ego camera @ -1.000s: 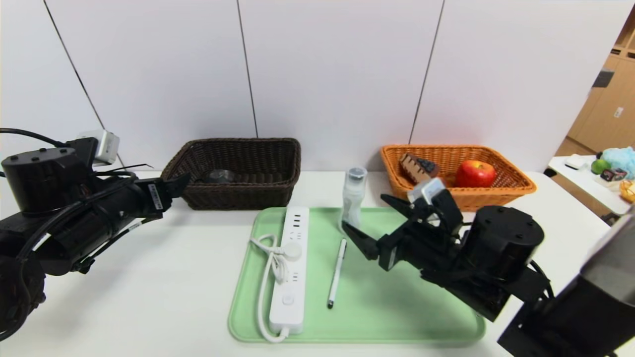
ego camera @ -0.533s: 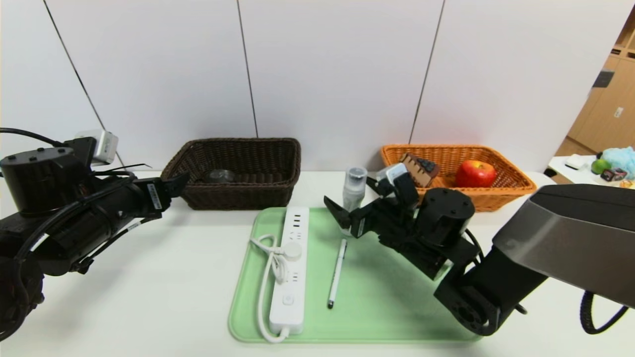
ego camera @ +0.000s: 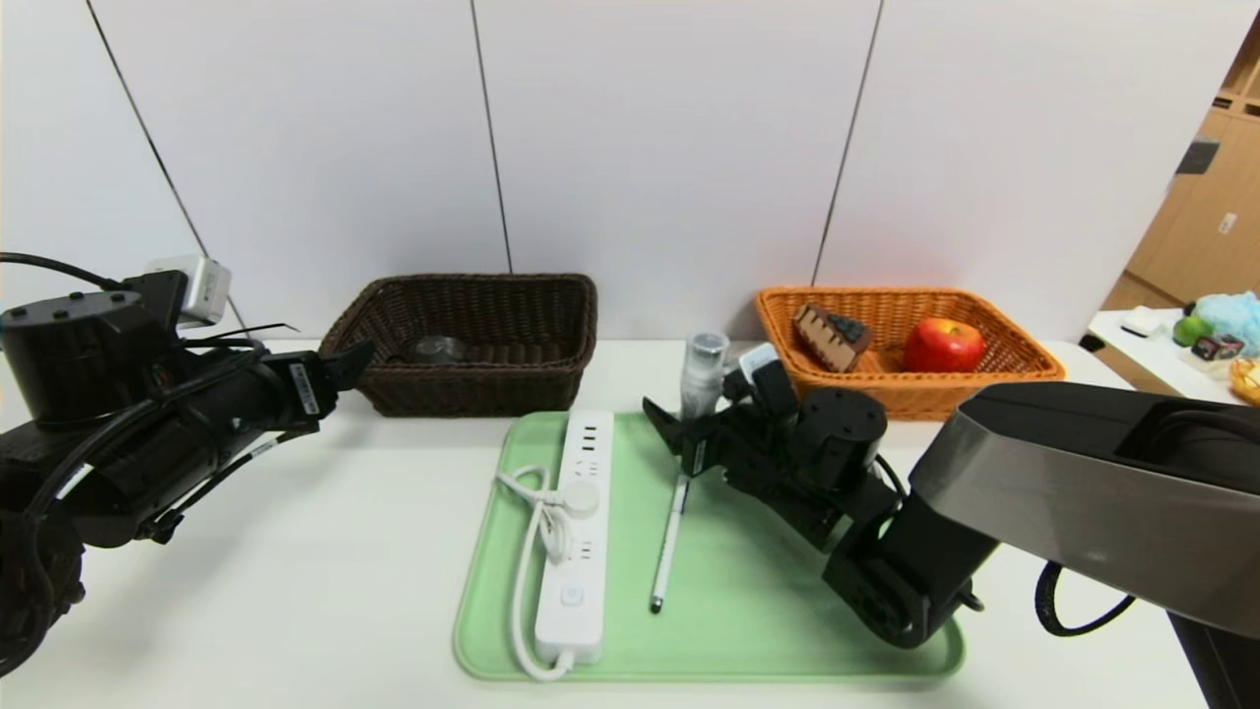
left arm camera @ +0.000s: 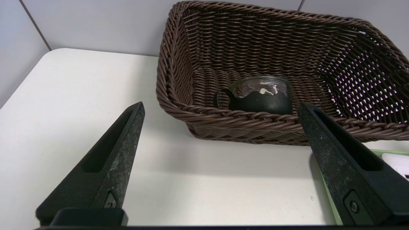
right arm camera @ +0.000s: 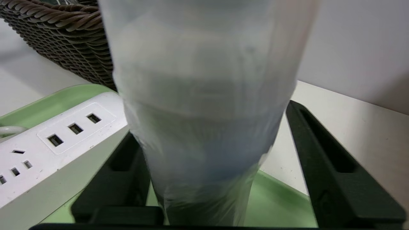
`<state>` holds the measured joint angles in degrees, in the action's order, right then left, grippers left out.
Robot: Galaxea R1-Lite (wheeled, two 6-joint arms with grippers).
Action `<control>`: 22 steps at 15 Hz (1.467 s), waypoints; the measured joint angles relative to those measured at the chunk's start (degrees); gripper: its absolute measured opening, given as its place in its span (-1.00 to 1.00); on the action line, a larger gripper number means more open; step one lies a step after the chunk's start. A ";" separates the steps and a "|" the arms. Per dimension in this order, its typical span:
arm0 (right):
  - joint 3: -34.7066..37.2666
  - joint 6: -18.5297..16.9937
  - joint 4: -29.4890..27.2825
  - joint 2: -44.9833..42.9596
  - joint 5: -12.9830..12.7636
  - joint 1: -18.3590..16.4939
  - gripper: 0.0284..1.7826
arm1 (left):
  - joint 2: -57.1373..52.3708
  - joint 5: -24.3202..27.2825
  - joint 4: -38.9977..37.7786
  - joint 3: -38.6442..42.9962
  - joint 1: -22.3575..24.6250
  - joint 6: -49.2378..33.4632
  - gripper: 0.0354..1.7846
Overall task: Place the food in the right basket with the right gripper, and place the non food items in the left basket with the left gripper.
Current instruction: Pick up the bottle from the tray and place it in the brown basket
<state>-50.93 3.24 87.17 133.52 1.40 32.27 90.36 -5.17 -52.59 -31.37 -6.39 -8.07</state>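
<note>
A clear plastic bottle [ego camera: 704, 379] [right arm camera: 204, 95] stands upright at the far edge of the green tray [ego camera: 787, 591]. My right gripper [ego camera: 694, 425] [right arm camera: 211, 127] straddles its lower part, open, with a gap showing at one finger. On the tray lie a white power strip [ego camera: 576, 532] [right arm camera: 64, 134] and a white pen [ego camera: 669, 542]. The apple [ego camera: 943, 345] and cake wedge [ego camera: 830, 335] sit in the orange basket [ego camera: 1024, 366]. A glass cup [ego camera: 438, 348] [left arm camera: 262, 95] sits in the dark brown basket [ego camera: 472, 389] [left arm camera: 255, 121]. My left gripper [ego camera: 349, 364] [left arm camera: 221, 107] hovers open just left of that basket, holding nothing.
Both baskets stand against the back wall, with the tray in front of and between them. The power strip's cord [ego camera: 532, 551] loops along the tray's left side. A side table [ego camera: 1162, 364] with small items is at the far right.
My right arm has swung left and forward across the tray to the bottle, and its fingers have narrowed around it. The left arm has barely moved.
</note>
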 joint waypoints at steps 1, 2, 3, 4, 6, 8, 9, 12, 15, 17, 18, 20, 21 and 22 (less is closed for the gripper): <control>-0.15 0.00 -0.02 0.11 -0.26 0.02 0.23 | 0.00 0.02 0.00 0.06 -0.02 0.05 0.89; -0.22 0.00 0.00 0.18 -0.37 0.11 0.08 | 0.00 0.02 0.00 0.15 -0.05 0.05 0.89; -0.24 0.00 0.00 0.22 -0.39 0.28 -0.03 | 0.00 0.02 0.00 0.26 -0.05 0.05 0.89; -0.22 0.00 -0.02 0.16 -0.39 0.50 -0.14 | 0.00 0.00 0.00 0.37 -0.02 0.06 0.89; 0.05 0.04 -0.11 -0.43 -0.39 0.89 -0.26 | 0.00 -0.04 0.00 0.41 -0.02 0.06 0.89; 0.09 0.09 -0.07 -1.85 -0.39 1.60 -0.26 | 0.00 -0.04 0.00 0.45 -0.02 0.05 0.89; 0.06 0.13 -0.13 -2.93 -0.37 2.16 -0.26 | 0.00 0.00 0.00 0.50 -0.05 0.05 0.89; -1.05 0.09 -4.27 -8.02 -0.37 3.67 -0.26 | 0.00 -0.04 0.00 0.56 -0.02 0.00 0.89; -10.06 -0.68 -14.99 -14.18 -0.33 5.29 -0.26 | 0.00 0.05 0.00 0.52 -0.05 0.05 0.89; -20.20 -2.30 -24.58 -16.27 -0.30 6.60 -0.26 | 0.00 0.02 0.00 0.45 -0.11 0.11 0.89; -25.70 -2.72 -29.49 -16.46 -0.33 7.20 -0.26 | 0.00 0.00 -0.02 0.48 -0.11 0.09 0.89; -37.05 -3.27 -38.78 -14.46 -1.11 8.28 -0.26 | -0.34 -0.04 -0.05 0.45 -0.11 0.06 0.89; -41.53 -3.35 -42.25 -12.21 -1.87 8.80 -0.26 | -0.59 -0.06 -0.09 0.39 -0.11 0.09 0.89; -45.79 -3.38 -44.57 -9.44 -2.85 9.33 -0.26 | -0.80 -0.06 -0.09 0.39 -0.11 0.06 0.89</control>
<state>-96.72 -0.13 42.61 124.09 -1.45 41.59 89.55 -5.23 -52.68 -30.98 -6.50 -8.01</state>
